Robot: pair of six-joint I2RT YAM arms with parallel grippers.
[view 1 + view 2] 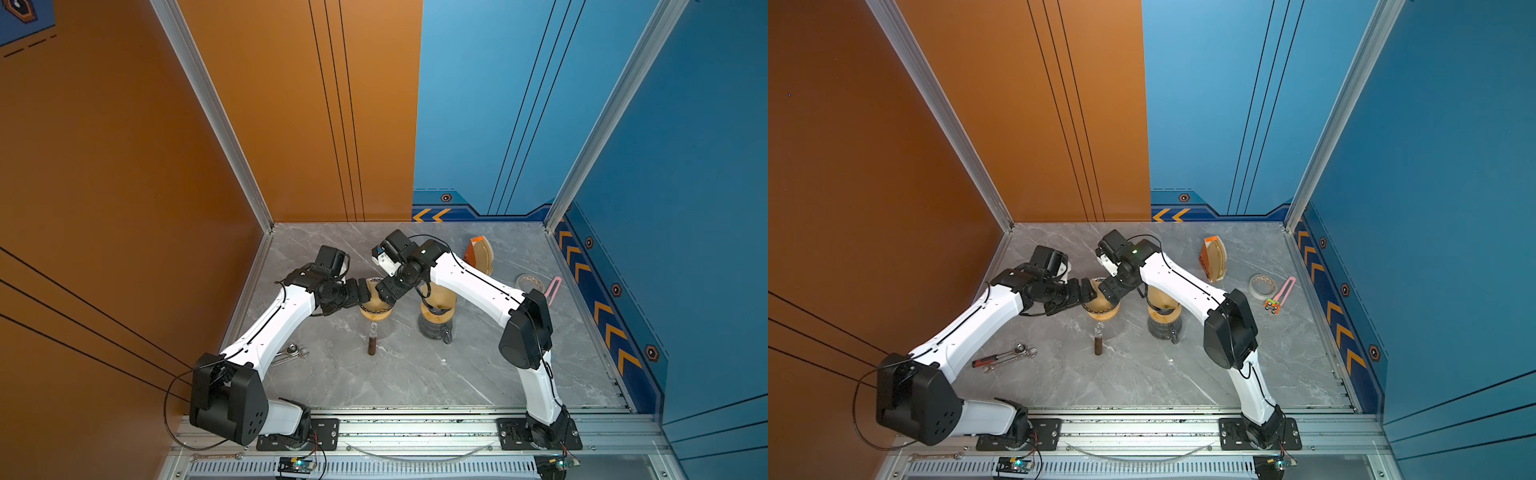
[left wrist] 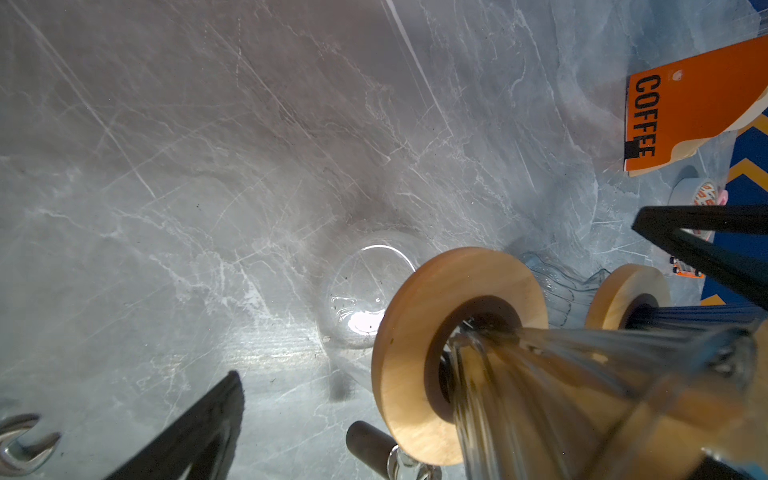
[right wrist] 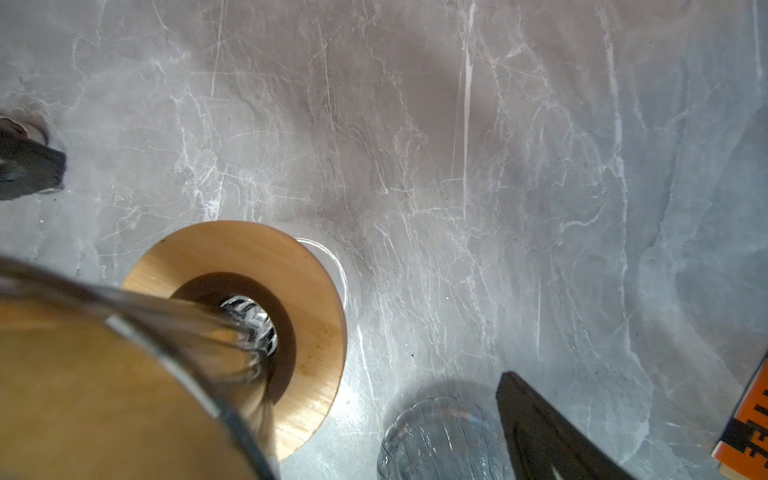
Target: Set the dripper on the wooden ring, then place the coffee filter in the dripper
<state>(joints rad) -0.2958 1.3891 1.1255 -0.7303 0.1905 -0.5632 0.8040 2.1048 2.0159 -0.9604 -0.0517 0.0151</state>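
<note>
The paper filter [image 3: 83, 395] inside the dripper [image 1: 375, 311] should be light, limp, crease-prone; pinch its rim gently. Above the dripper, left gripper [image 2: 436, 299] and right gripper [image 1: 1106, 293] gape apart

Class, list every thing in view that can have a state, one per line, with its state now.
dripper: upright.
coffee filter: inside the dripper's glass cone.
left gripper: open, jaws either side of the dripper.
right gripper: open, over the same dripper.
second dripper: upright on the glass carafe.
filter pack: standing upright, opened.
tape roll: lying flat.
</note>
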